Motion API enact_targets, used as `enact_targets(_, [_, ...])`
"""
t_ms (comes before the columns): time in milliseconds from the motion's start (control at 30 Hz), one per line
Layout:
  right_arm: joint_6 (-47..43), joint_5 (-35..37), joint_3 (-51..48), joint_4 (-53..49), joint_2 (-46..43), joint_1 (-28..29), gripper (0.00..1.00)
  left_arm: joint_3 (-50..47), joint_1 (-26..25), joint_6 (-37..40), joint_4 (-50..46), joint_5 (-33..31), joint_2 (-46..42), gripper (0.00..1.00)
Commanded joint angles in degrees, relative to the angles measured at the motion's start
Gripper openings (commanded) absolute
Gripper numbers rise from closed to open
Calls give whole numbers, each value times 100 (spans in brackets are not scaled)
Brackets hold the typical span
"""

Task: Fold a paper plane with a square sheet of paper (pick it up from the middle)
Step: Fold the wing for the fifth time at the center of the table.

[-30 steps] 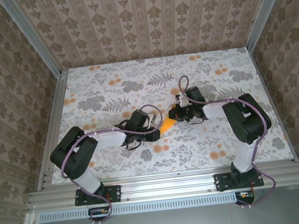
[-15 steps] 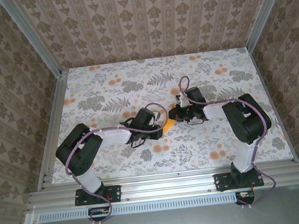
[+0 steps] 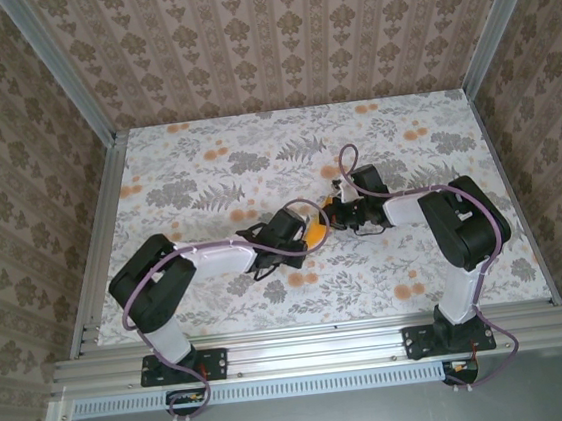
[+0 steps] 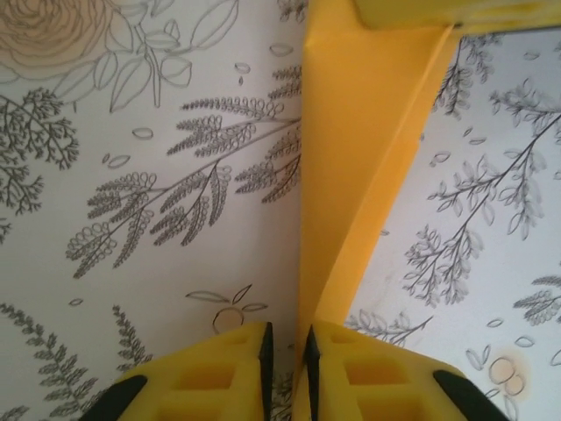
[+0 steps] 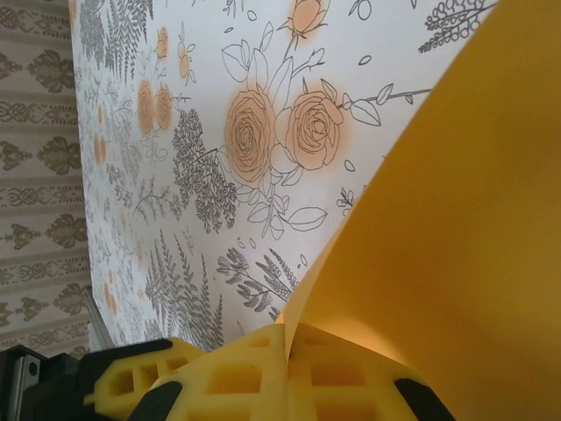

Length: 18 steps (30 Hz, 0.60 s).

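**Two grippers meet on a folded strip at mid-table**

The flower-printed table (image 3: pixel 206 168) is boxed in by papered walls (image 3: pixel 273 40) on three sides, with an aluminium rail (image 3: pixel 315 346) along the edge behind both arm bases. Both grippers work near the middle, so flat cloth lies open all round them. The widest stretch runs ahead of them to the far wall, and the side walls are well apart from either wrist.

The left arm (image 3: pixel 215 256) lies low and long, reaching inward from its base. The right arm (image 3: pixel 431 205) folds back at its elbow and also points inward. From above, the left gripper (image 3: pixel 302 236) and right gripper (image 3: pixel 337 215) stand near each other, tip facing tip.

Between the grippers sits the orange paper (image 3: pixel 317 234), plain and bright, and only a small patch of it shows past the left gripper's tip. In the left wrist view it is a long band with straight edges and a lengthwise fold. It is broad far ahead of the tool and narrows toward the fingers (image 4: pixel 219 368). There the jaws stand only narrowly apart, with the paper's thin end running in along one inner face. Whether they actually pinch it cannot be told.

In the right wrist view the jaws are closed on the paper, which rises out of the seam between the fingers (image 5: pixel 219 381) in a smooth curve, lifted off the cloth.
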Motion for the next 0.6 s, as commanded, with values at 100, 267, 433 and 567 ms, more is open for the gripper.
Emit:
enact_targets(100, [-387, 2, -97, -165, -40, -62, 4, 30, 86, 95, -163, 506, -444, 43])
enact_targets(267, [-610, -197, -102, -172, -12, -66, 3, -174, 679, -389, 439, 1816, -666, 49])
enact_targets(433, [-614, -699, -174, 191, 16, -55, 3, -284, 1224, -1077, 1190, 2783, -379, 48])
enact_targets(567, [-501, -1040, -211, 566, 78, -56, 3, -194, 1423, -1418, 1564, 3280, 60, 44])
